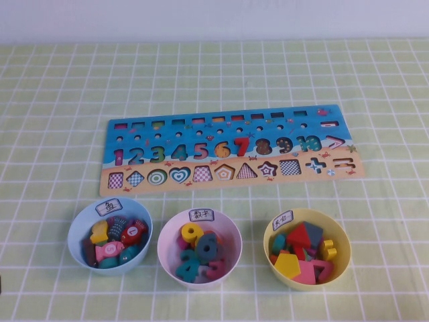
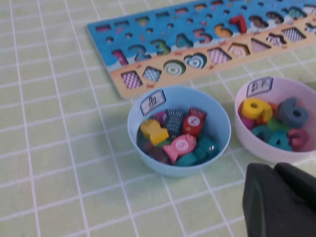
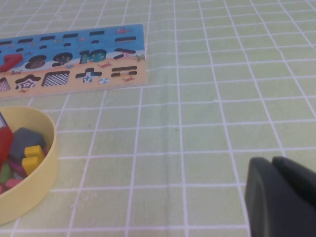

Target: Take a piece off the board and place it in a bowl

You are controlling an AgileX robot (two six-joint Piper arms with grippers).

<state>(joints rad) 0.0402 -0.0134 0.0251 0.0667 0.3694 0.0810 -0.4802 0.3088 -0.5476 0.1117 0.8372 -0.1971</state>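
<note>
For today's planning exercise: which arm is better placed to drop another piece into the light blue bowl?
Probably the left. The left gripper, jaws shut, hangs beside the blue bowl; the right gripper is beyond the yellow bowl.

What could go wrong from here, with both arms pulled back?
The yellow piece already lies in the blue bowl, heaped among other toys, so a further drop may bounce out. The left gripper, shut, hovers off to the left of the blue bowl. The right gripper hangs beside the yellow bowl.
</note>
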